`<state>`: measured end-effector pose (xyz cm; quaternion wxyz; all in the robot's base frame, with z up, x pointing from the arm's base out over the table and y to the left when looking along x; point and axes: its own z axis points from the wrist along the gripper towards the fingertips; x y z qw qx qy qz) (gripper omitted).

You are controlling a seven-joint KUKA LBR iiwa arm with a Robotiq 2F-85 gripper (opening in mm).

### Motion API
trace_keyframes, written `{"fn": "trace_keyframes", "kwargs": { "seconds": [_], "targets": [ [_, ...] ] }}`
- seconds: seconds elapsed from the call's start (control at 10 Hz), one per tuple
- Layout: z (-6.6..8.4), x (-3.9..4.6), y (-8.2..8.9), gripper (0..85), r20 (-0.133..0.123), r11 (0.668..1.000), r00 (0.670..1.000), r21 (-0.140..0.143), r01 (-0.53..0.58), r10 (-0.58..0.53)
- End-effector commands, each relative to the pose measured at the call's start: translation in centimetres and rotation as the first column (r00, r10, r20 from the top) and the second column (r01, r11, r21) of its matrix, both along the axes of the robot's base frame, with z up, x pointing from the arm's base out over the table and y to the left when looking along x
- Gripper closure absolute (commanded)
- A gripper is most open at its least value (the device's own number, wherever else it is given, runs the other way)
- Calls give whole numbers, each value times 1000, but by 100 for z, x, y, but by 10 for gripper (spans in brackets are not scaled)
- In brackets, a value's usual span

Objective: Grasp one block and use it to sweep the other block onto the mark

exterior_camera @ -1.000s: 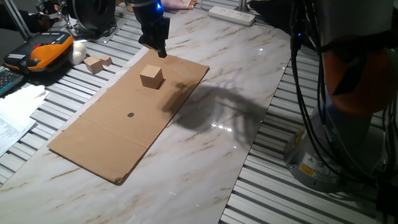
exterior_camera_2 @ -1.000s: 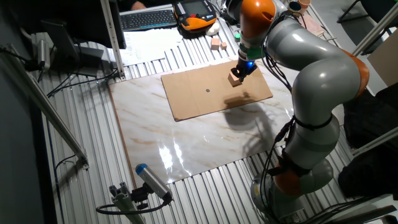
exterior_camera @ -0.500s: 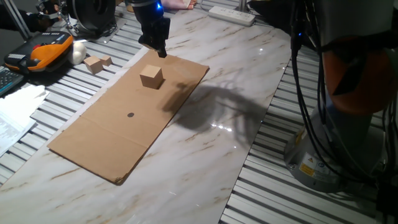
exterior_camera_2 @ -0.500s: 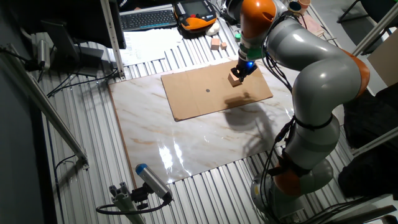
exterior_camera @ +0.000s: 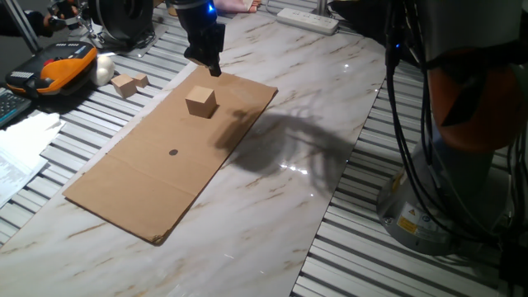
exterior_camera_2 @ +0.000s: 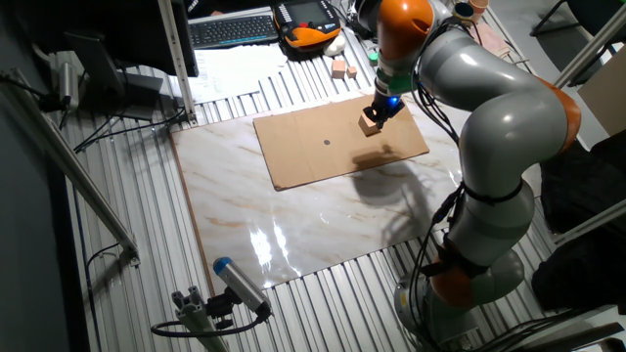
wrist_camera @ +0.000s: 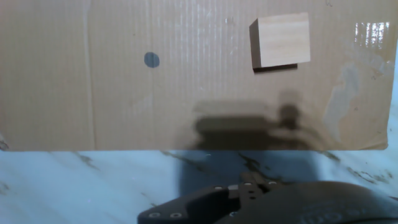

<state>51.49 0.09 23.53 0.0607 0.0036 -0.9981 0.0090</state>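
Cardboard [exterior_camera: 198, 177] sheet is lying flat on the marble table [exterior_camera: 272, 214], and the pale wooden cube [exterior_camera: 200, 101] is sitting on it near the far end, all four bottom edges down, nothing touching it. The mark [exterior_camera: 173, 152] is that little dark dot drawn closer to the middle of the cardboard, well apart from the cube, with bare cardboard between the two. In the hand view the cube [wrist_camera: 280, 40] shows up top right and the dot [wrist_camera: 152, 60] further left, roughly on a level with it. The gripper [exterior_camera: 213, 66] is hanging above the far edge of the cardboard, just past the cube, not in contact with it as far as I can see; the other fixed view puts the gripper [exterior_camera_2: 382, 110] right over by the cube [exterior_camera_2: 370, 121], so the two overlap there. The fingers are pinched together. Off the cardboard, two smaller wooden pieces [exterior_camera: 129, 83] sit on the ribbed metal surface [exterior_camera: 99, 107] to the side, next to an orange-and-black handheld unit [exterior_camera: 54, 68].
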Motion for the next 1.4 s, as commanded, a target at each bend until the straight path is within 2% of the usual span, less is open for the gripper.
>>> {"fn": "trace_keyframes", "kwargs": {
  "seconds": [0.0, 0.1, 0.2, 0.3, 0.4, 0.5, 0.7, 0.9, 1.1, 1.2, 1.3],
  "targets": [
    [5, -1, -1, 850, 30, 1000, 1000, -8, -7, 8],
    [5, -1, -1, 850, 67, 998, 998, -65, -15, 19],
    [5, -1, -1, 850, 62, 999, 998, -46, 0, 3],
    [5, -1, -1, 850, 64, 1000, 998, 0, 25, -25],
    [5, -1, -1, 850, 67, 1000, 997, -5, 24, -23],
    [5, -1, -1, 850, 74, 999, 997, 23, 31, -33],
    [5, -1, -1, 850, 100, 998, 994, 49, 43, -48],
    [5, -1, -1, 850, 109, 997, 991, 43, 67, -72],
    [5, -1, -1, 850, 139, 996, 988, 57, 61, -69],
    [5, -1, -1, 850, 165, 998, 985, 46, 51, -58],
    [5, -1, -1, 850, 175, 999, 984, 33, 36, -41]
  ]
}}
